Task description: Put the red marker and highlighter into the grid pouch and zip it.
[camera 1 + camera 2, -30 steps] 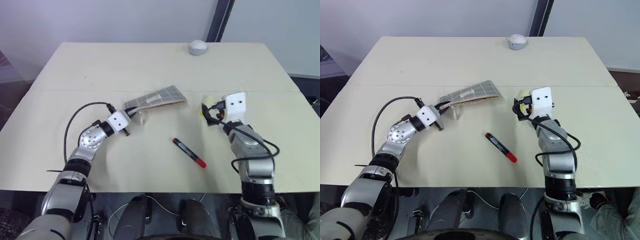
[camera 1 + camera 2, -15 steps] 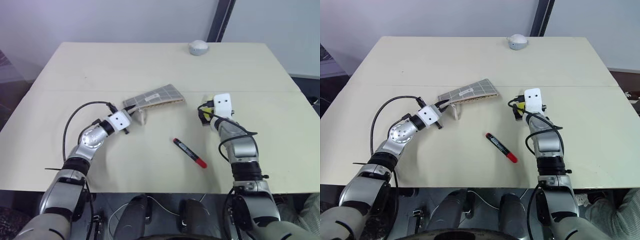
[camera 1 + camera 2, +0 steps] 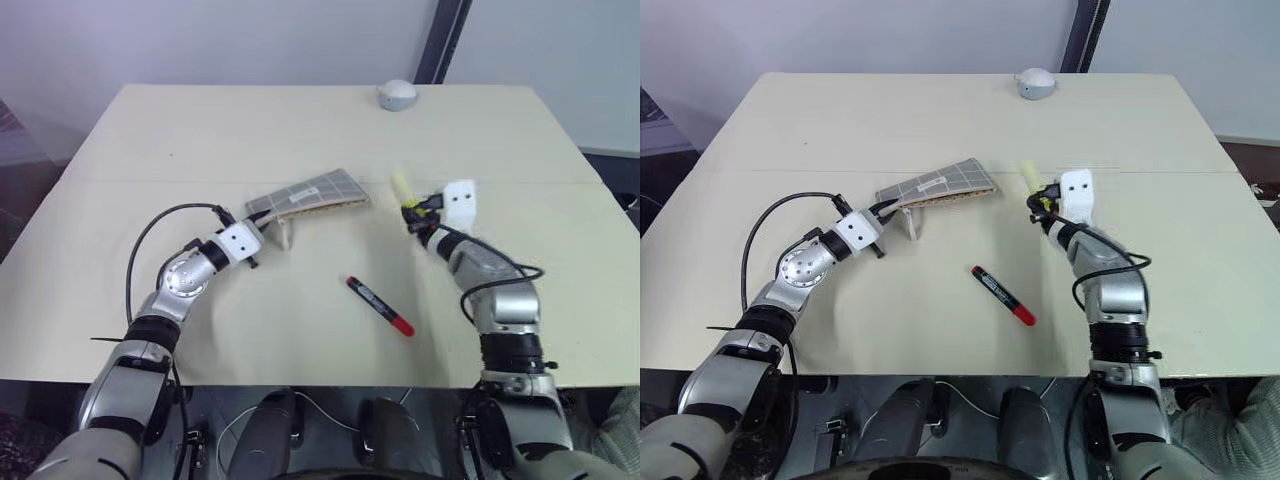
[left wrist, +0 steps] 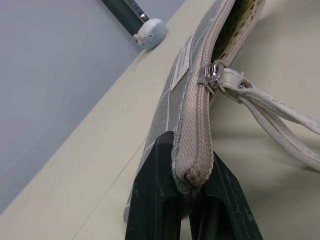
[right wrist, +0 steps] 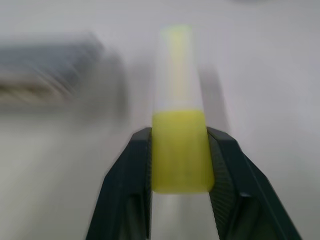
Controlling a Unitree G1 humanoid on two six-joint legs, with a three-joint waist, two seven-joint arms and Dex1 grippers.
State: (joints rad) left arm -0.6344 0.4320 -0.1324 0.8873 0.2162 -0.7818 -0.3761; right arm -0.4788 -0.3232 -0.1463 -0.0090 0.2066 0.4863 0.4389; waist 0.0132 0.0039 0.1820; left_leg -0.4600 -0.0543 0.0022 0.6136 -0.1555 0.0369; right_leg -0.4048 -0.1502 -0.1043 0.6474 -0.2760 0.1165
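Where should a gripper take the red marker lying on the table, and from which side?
Grip the red marker across its black middle band, coming from above with the fingers set across its slanted barrel. It lies flat, with bare table all round.

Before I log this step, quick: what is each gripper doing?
Left gripper: shut on the pouch at its zipper end.
Right gripper: shut on the highlighter by its yellow cap end.
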